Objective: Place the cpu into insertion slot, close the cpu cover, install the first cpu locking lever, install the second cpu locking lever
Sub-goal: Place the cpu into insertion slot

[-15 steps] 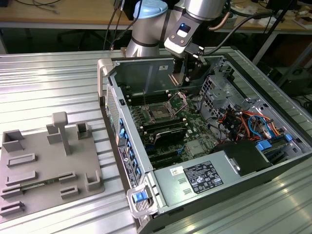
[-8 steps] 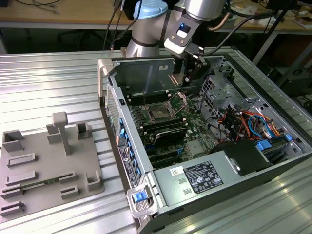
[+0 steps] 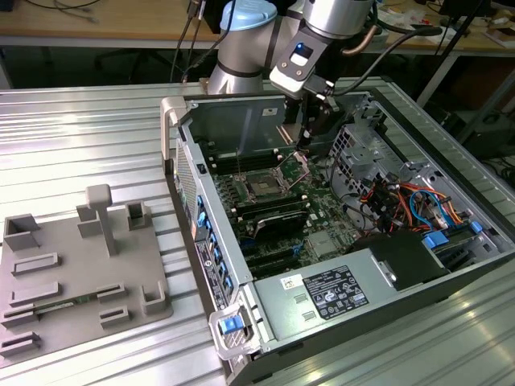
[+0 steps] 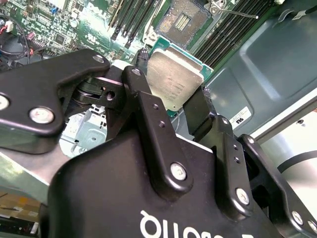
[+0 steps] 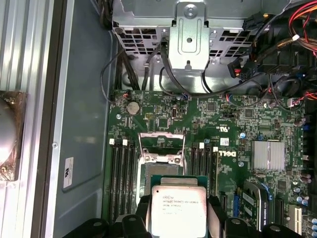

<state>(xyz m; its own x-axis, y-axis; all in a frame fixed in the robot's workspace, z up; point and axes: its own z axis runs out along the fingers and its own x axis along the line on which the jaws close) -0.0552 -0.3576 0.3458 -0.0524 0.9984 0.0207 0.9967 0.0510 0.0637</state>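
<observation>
Ribbed metal tabletop (image 3: 80, 137) fills the room's middle, and on it an opened computer case (image 3: 241, 121) lies with its green board showing. Inside the case, the cpu (image 4: 173, 79) hangs in the air above the insertion slot (image 4: 183, 20), not yet in it. In the first wrist view its silver top overlaps one edge of the slot.

The fingers (image 4: 143, 99) of the gripper (image 3: 306, 148) are clamped on the chip, one on each of two opposite edges, with the metal face bare between them. At the slot's far side from the chip, the cpu cover (image 5: 162, 148) stands swung up, so the dark socket lies uncovered.

To my eye this is the first step, the placing, with cover and levers not yet dealt with. Seating the chip would call for squaring it over the slot and lowering it level and gently, since the socket's contacts look fine and easy to bend.
</observation>
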